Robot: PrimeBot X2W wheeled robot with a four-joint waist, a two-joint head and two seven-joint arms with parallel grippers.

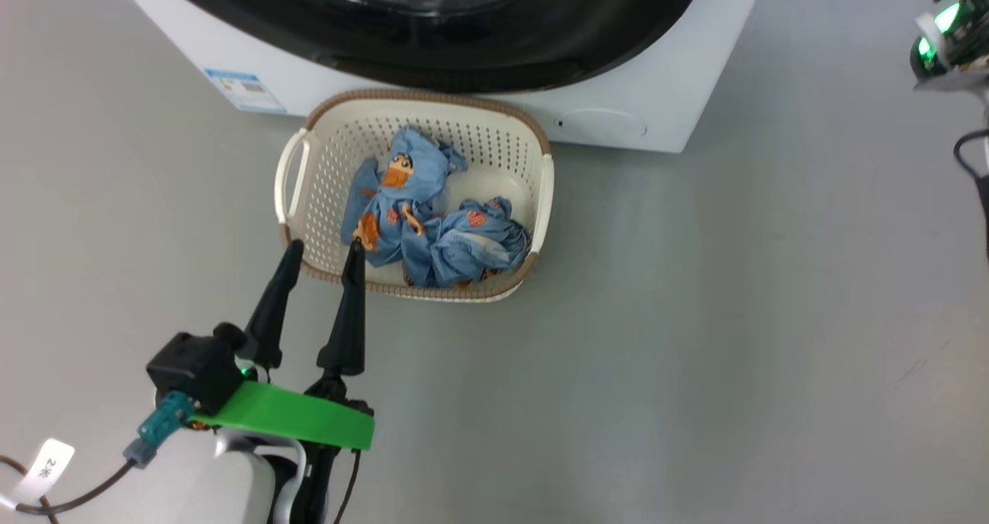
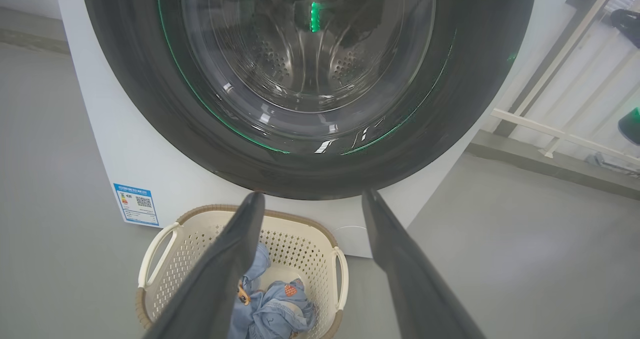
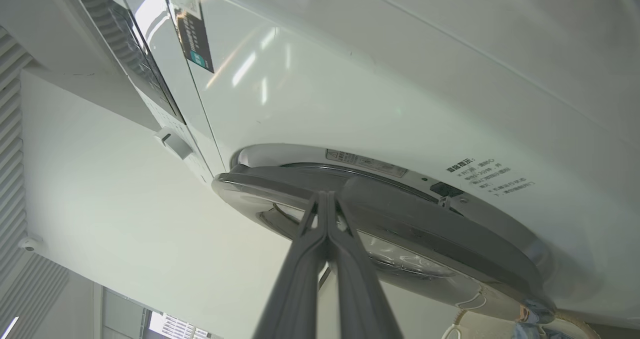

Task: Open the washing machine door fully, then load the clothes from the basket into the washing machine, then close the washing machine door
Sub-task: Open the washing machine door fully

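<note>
Two jobs: one standby low, one effort high, sweeping across now.
Blue label [image 1: 246, 91]: low on the left corner of the washing machine [image 1: 664, 99] front, just beyond the left end of the basket [image 1: 494, 141].
Left gripper [image 1: 324, 252]: fingers spread wide with nothing between them, tips over the basket's near rim at its left end. It's placed there, I'd judge, to drop onto the laundry as soon as the way in is open.
Its aim: the fingers point away from the robot toward the machine. The left wrist view looks over the basket at the lower ring of the door [image 1: 556, 45].
Basket: on the grey floor [image 1: 695, 354], tucked against the machine's foot right under the door, so it's a short carry. Long axis runs across the head view, along the machine's front, with a handle at each end.
Clothes [image 1: 440, 234]: all in the basket, one crumpled heap stretching from the back-left wall to the front-right corner.
Door: faces the robot with the glass bowl [image 2: 307, 54] bulging outward; it's round, so no long axis. In the right wrist view its rim stands slightly off the white front and the latch [image 3: 444, 189] shows. It looks cracked, but far from fully open.
Right gripper [image 3: 326, 195]: fingers pressed together, holding nothing, tips at the door's rim. Whether they touch it, I can't tell. It's a closed blade, probably there to hook the edge and swing it.
</note>
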